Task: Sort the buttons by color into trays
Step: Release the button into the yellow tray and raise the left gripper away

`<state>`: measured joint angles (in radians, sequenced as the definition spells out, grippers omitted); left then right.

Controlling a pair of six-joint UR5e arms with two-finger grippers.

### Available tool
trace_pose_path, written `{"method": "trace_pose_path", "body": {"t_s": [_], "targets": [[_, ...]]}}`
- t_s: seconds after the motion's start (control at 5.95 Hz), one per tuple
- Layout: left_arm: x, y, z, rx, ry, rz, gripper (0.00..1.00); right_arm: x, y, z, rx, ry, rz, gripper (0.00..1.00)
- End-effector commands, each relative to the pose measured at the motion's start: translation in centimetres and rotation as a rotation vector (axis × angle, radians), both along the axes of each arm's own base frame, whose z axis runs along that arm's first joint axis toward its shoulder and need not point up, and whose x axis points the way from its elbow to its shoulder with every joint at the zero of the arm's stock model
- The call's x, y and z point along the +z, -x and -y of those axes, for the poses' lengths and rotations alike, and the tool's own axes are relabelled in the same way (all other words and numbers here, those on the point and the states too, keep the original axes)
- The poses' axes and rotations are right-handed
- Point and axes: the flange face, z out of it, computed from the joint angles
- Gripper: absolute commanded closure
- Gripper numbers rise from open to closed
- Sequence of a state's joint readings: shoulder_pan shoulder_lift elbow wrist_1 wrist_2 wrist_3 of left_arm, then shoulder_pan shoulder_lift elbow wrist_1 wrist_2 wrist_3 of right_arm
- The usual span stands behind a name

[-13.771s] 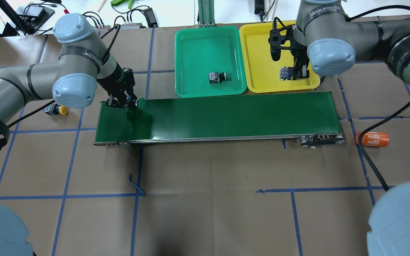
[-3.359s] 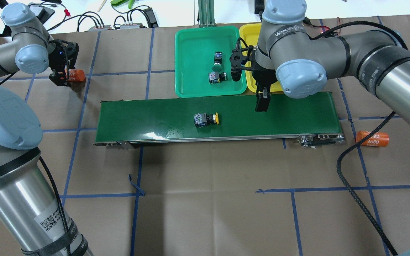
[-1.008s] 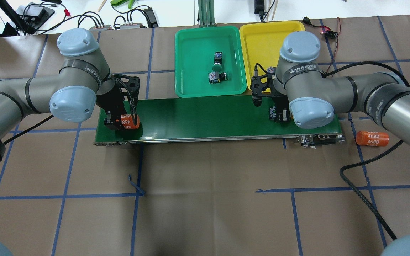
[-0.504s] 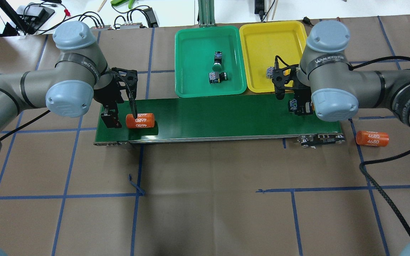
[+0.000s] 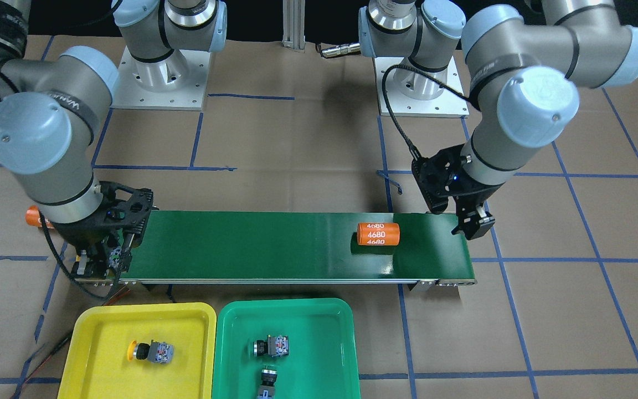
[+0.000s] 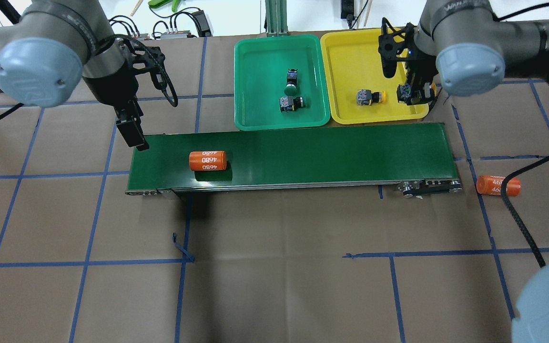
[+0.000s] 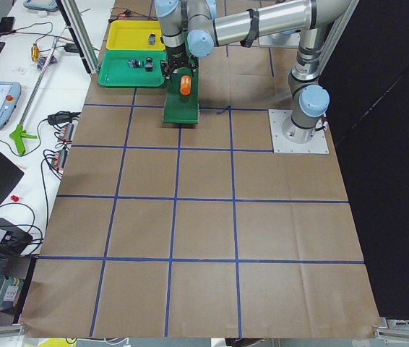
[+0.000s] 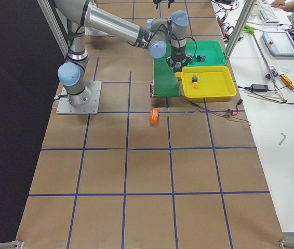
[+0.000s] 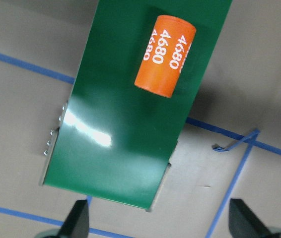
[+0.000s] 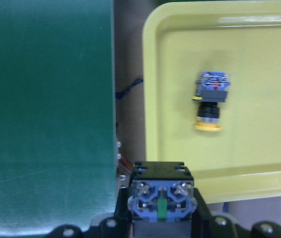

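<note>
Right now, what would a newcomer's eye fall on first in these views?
An orange cylinder printed 4680 lies alone on the dark-green conveyor belt, near its left end. Beyond the belt sit a green tray with two buttons and a yellow tray with one, and the right claw grips a fourth button by the yellow tray.

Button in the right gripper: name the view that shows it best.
The right wrist view: the button sits close at the bottom, clamped in the right gripper, its grey-blue end facing the camera. Overhead and front views show it small, partly hidden by the arm; the side views show only a speck.
</note>
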<state>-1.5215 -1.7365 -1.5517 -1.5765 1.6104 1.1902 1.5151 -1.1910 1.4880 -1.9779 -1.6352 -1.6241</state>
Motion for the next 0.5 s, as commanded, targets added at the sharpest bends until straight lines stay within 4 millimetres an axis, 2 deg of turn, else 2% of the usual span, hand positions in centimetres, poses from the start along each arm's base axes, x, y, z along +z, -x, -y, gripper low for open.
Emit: {"method": "trace_pose_path", "body": {"t_s": [0.0,0.17,0.34], "targets": [[5.5,0.5,-1.9,0.400,0.040,0.013,0.01,-1.7,-0.3,9.3,-0.003,0.011,0.046,0.93],[6.6,0.6,-2.5,0.641,0.066,0.036,0.01,-6.2,-0.4,12.6,-0.012,-0.004,0.067,0.93],[7.5,0.6,-2.6,0.835,0.106,0.049,0.01,-10.3,-0.7,14.5,-0.017,0.011,0.105,0.92]]}}
